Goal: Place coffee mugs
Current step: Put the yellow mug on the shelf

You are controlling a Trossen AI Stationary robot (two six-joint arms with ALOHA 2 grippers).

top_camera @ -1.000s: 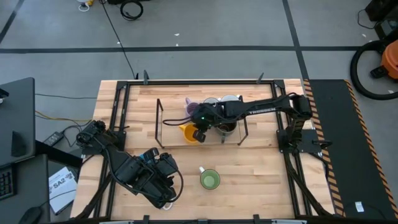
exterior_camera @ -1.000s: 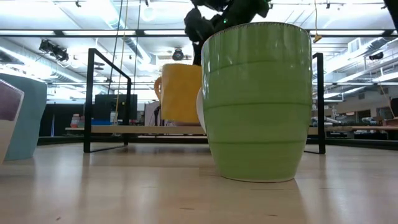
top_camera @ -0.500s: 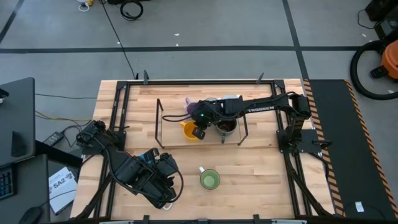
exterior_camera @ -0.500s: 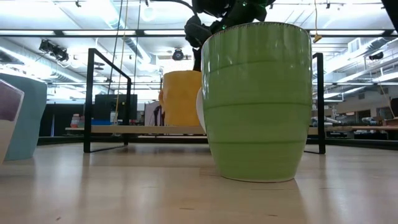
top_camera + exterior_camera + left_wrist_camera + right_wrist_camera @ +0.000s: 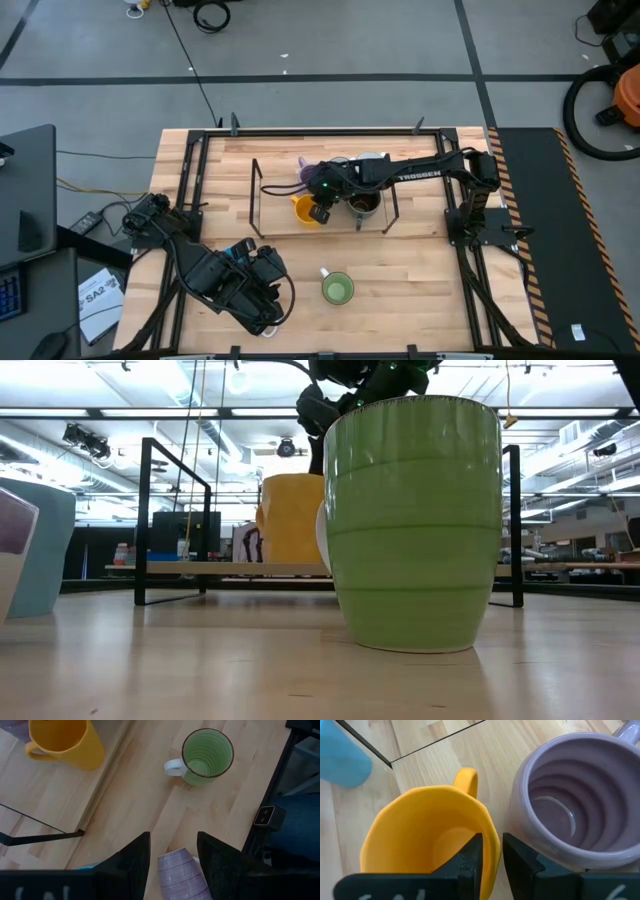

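On the rack shelf: the orange mug (image 5: 303,211) stands upright at the rack's left part, just beside a lilac mug (image 5: 570,817), with more mugs crowded behind it under the right arm.
Right tool (image 5: 491,857): its two dark fingers straddle the orange mug's wall, one inside the cup and one outside; the gap between them is narrow and seems only just loosened, so whether they still pinch the rim I cannot tell.
Step in hand: judged as letting go of the orange mug, which seems to rest on the shelf.
How to do it well: widen the fingers until both are free of the rim, then lift straight up; any sideways drift would drag the mug or knock the lilac mug that sits just beside it.
Mug relative to tool: the rim runs between the fingers, the handle (image 5: 466,779) points away from them, and the lilac mug's wall lies close to the outer finger.
Left tool (image 5: 172,857): waits high over the near left of the tabletop (image 5: 420,275), fingers parted well above a second lilac mug (image 5: 180,877) that lies on its side, not closed on it.
Green mug (image 5: 337,289): stands upright on the bare tabletop, well apart from the rack, not yet placed.
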